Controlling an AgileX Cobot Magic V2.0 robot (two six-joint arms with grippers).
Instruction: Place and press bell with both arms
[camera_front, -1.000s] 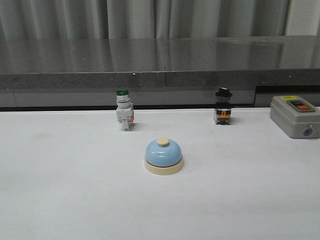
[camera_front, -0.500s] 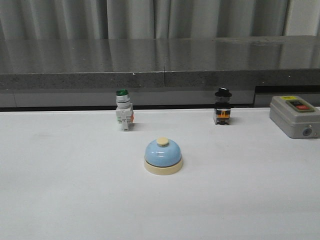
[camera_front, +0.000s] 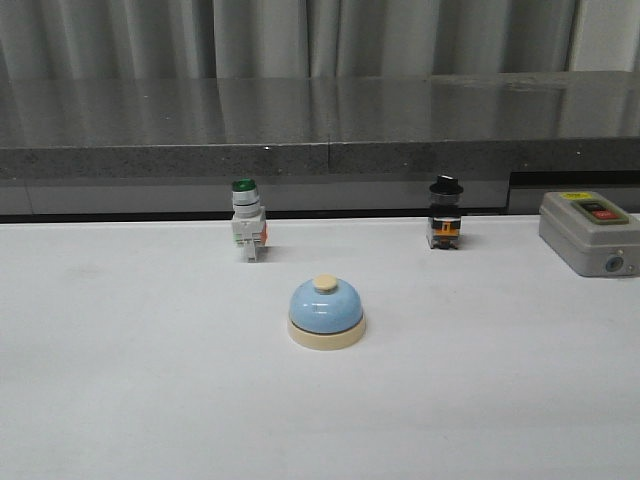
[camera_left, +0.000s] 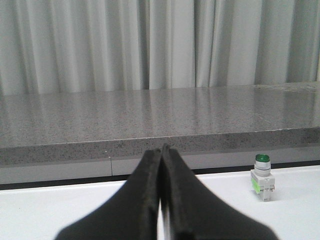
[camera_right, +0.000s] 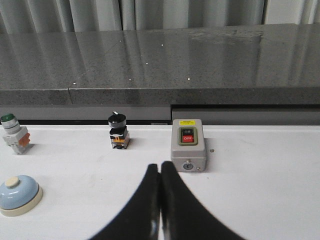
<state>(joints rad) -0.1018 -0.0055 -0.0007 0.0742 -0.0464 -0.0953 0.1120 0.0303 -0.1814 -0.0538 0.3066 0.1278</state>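
The light-blue dome bell (camera_front: 327, 312) with cream base and cream button stands upright in the middle of the white table (camera_front: 120, 380). It also shows in the right wrist view (camera_right: 18, 195). No arm or gripper shows in the front view. My left gripper (camera_left: 161, 150) is shut and empty above the table; the bell is out of its view. My right gripper (camera_right: 160, 167) is shut and empty, with the bell off to its left side and well apart.
A green-capped white push-button switch (camera_front: 247, 221) stands behind the bell to the left. A black-capped switch (camera_front: 446, 214) stands behind to the right. A grey box with red and black buttons (camera_front: 590, 232) sits at the far right. A grey stone ledge (camera_front: 320, 130) runs behind the table.
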